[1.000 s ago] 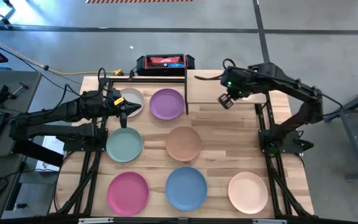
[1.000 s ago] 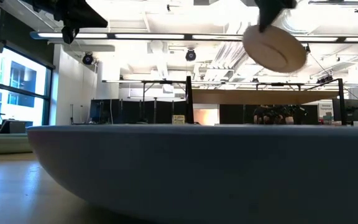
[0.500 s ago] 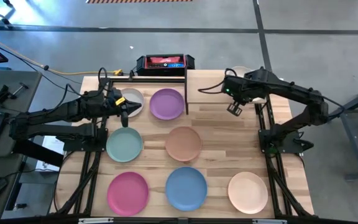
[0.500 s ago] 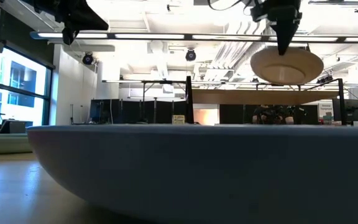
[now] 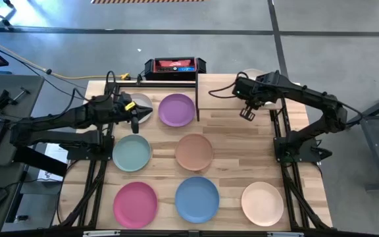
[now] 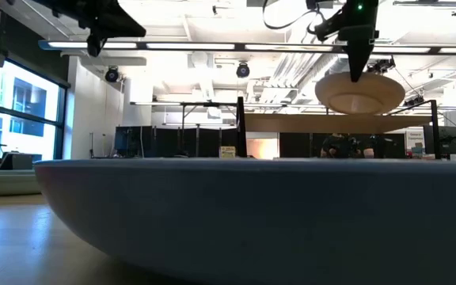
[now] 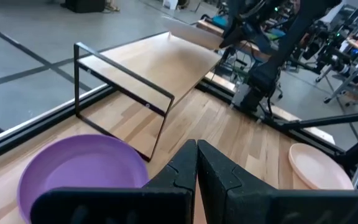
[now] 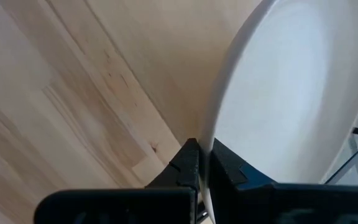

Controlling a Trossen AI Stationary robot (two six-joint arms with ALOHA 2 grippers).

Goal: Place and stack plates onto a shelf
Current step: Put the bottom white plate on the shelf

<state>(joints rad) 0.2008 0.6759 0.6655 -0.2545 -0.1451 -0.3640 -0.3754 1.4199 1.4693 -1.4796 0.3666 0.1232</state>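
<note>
My right gripper (image 8: 202,155) is shut on a cream plate (image 6: 360,93) and holds it above the light-wood shelf (image 5: 222,95) with its black frame. A sliver of this plate (image 5: 250,74) shows past the arm in the high view. My left gripper (image 7: 196,168) is shut with nothing in it, up in the air over the white plate (image 5: 143,105) beside the purple plate (image 5: 176,109). Mint (image 5: 131,152), terracotta (image 5: 194,151), pink (image 5: 135,202), blue (image 5: 197,199) and peach (image 5: 262,203) plates lie flat on the tabletop. My right gripper pinches the cream plate's rim (image 8: 213,124) between its two fingers, one on the inner face and one on the underside. The fingers (image 6: 357,67) come steeply from above. The plate hangs about level, clear of the shelf board.
A black and red box (image 5: 174,66) stands at the table's far edge behind the shelf frame. The blue plate (image 6: 252,214) fills the low view's foreground. The shelf board (image 7: 160,62) is bare wood; its black leg frame (image 7: 120,93) stands next to the purple plate (image 7: 79,174).
My right gripper has come down toward the shelf and rolled at the wrist. The cream plate, tilted a second ago, now hangs about level and lower, just over the shelf board.
</note>
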